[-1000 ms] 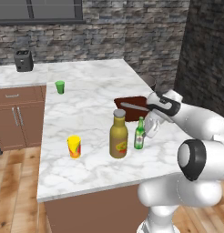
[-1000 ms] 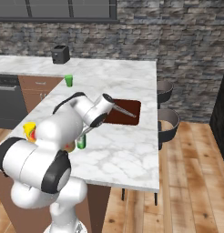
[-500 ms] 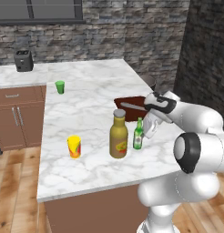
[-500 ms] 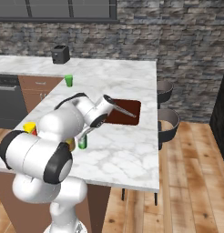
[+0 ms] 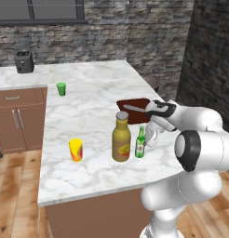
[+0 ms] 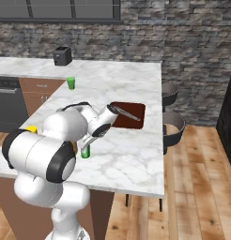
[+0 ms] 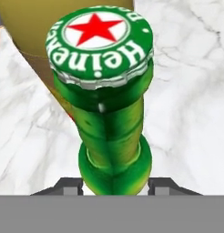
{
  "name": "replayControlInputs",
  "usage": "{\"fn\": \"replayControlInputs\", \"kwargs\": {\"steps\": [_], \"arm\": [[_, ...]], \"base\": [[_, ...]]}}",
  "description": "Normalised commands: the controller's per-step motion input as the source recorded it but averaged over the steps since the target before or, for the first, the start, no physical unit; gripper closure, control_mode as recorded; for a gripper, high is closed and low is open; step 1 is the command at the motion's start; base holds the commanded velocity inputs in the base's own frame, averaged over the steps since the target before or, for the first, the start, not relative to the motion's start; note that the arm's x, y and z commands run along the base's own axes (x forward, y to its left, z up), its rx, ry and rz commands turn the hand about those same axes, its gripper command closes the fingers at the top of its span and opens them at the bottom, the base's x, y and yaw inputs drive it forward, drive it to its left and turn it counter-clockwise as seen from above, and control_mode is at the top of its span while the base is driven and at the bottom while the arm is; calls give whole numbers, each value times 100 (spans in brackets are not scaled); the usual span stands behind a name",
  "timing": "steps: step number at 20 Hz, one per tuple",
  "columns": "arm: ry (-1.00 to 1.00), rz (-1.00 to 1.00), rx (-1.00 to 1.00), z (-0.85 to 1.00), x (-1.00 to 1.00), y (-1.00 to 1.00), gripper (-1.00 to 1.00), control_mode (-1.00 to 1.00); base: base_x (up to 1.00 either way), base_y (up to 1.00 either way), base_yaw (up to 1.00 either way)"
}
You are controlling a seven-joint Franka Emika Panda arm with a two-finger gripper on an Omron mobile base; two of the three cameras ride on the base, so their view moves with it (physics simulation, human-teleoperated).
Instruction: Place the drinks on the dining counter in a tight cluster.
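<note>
The slim green bottle [image 5: 140, 142] stands upright on the dining counter [image 5: 88, 116], just right of the big mustard-amber bottle [image 5: 121, 139]. My gripper [image 5: 145, 138] reaches down at a slant from the right and is shut on the green bottle. In the hand view the red-star cap of the green bottle [image 7: 104, 45] is close up. Lower down, the bottle's body sits between my gripper's [image 7: 114, 184] two tips, which touch it on either side. The amber bottle [image 7: 36, 27] is right behind it. From the right base view the green bottle [image 6: 85, 151] shows under my gripper [image 6: 88, 143].
A yellow cup [image 5: 76, 149] stands near the counter's front left and a green cup [image 5: 61, 88] farther back. A brown cutting board [image 5: 133, 110] with a knife lies just behind my hand. A toaster [image 5: 24, 62] sits on the back worktop. Stools [image 6: 173, 124] stand at the counter's right side.
My gripper has moved the green bottle a little closer to the amber one and lowered it. My arm's elbow has shifted slightly.
</note>
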Motion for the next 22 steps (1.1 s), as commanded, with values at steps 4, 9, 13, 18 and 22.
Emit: {"fn": "replayControlInputs", "kwargs": {"steps": [4, 9, 13, 18, 22], "arm": [[0, 0, 0, 0, 14, 0, 100, -100], [0, 0, 0, 0, 6, 0, 100, -100], [0, 0, 0, -1, 0, 0, 100, -100], [0, 0, 0, -20, 0, 0, 100, -100], [0, 0, 0, -13, 0, 0, 100, -100]], "base": [[0, 0, 0], [0, 0, 0], [0, 0, 0], [0, 0, 0], [0, 0, 0]]}}
